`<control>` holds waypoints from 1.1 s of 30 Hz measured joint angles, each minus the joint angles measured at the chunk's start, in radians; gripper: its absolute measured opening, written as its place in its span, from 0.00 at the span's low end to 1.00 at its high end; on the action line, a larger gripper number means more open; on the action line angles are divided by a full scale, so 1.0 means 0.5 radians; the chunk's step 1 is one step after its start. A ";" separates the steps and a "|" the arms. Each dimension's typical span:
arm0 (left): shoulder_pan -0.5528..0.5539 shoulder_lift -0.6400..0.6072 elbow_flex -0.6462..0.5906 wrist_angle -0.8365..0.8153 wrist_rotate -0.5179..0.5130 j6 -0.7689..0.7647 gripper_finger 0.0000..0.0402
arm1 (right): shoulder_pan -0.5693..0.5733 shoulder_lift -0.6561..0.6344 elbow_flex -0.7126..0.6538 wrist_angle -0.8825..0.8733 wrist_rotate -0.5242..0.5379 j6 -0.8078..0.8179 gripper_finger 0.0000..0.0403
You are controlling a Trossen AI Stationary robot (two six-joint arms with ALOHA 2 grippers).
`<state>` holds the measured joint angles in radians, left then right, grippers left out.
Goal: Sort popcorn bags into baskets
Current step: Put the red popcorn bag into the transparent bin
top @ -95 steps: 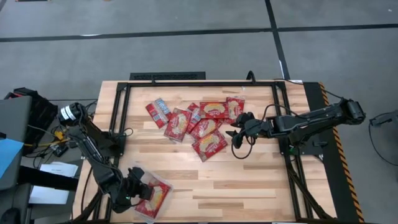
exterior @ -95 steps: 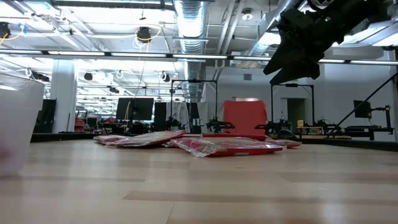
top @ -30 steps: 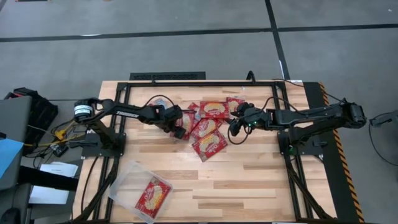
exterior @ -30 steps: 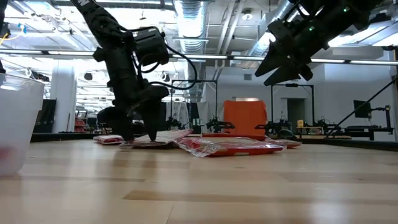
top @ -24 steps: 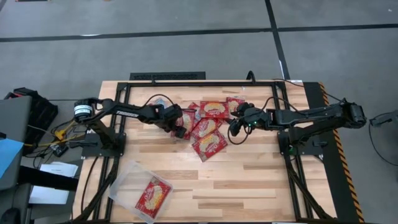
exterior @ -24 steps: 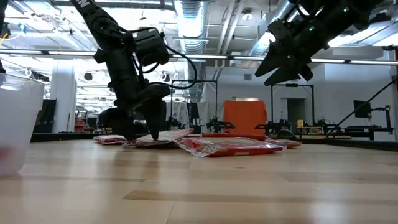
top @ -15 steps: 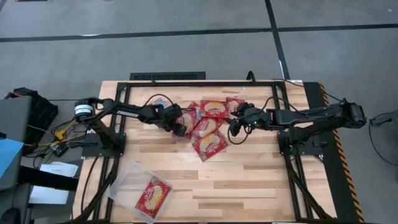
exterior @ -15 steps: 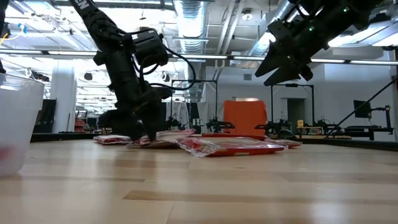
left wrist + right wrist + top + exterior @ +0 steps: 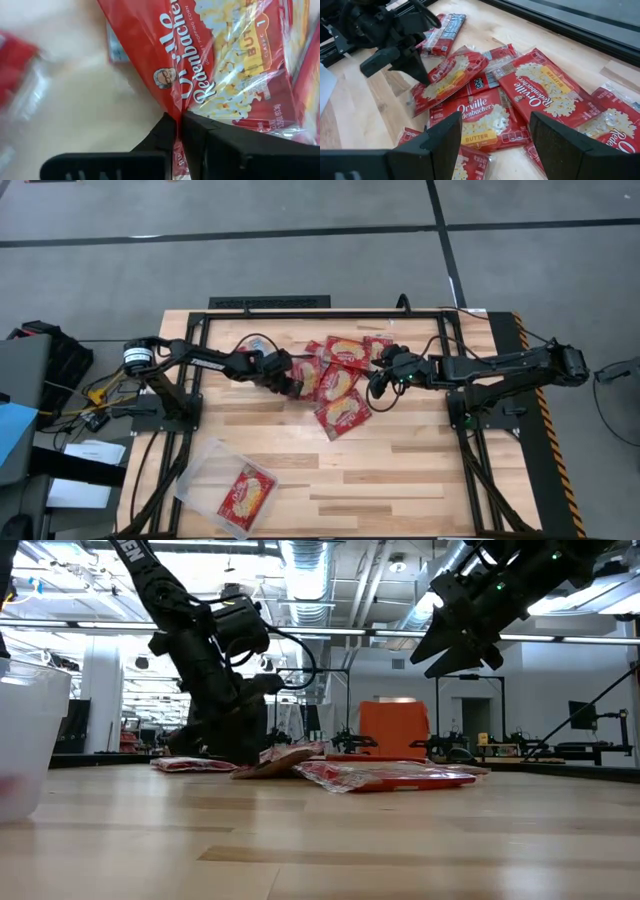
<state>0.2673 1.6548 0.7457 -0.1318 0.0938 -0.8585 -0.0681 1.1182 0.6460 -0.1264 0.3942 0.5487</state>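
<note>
Left gripper (image 9: 176,131) pinched shut on popcorn bag (image 9: 220,65) edge; right gripper (image 9: 490,145) wide open, empty, above pile.

Grey floor (image 9: 300,260), wooden table (image 9: 400,470), ceiling ducts (image 9: 310,570) (lit workshop beyond)

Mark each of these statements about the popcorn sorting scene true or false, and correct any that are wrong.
1. The left claw is shut on the edge of a popcorn bag. True.
2. The clear tray holds no bags. False: one red bag lies in it.
3. The right claw is open and holds nothing, above the pile of bags. True.
4. The tray sits in the middle of the pile. False: it sits apart from the pile, near the table's front left corner.
5. The gripped bag lies flat on the table. False: in the low view, its gripped end is lifted and it tilts.
</note>
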 joint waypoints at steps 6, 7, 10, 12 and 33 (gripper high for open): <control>-0.065 -0.236 0.119 -0.332 0.074 0.051 0.00 | 0.000 0.000 0.000 0.000 0.000 0.000 0.64; -0.084 -0.293 0.148 -0.410 0.073 0.063 0.00 | 0.000 -0.001 0.000 0.000 -0.001 0.000 0.64; -0.158 -0.483 0.196 -0.591 0.110 0.059 0.00 | 0.000 -0.001 0.000 0.000 0.000 -0.006 0.64; -0.216 -0.618 0.221 -0.672 0.146 0.017 0.00 | 0.000 -0.001 0.000 0.000 0.000 -0.023 0.64; -2.023 -1.626 0.273 -1.479 -0.422 -1.513 0.00 | 0.000 -0.001 0.000 -0.001 -0.007 -0.051 0.64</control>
<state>-0.7442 0.8416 0.8822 -0.8713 -0.1171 -1.6149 -0.0681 1.1179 0.6460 -0.1268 0.3908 0.5232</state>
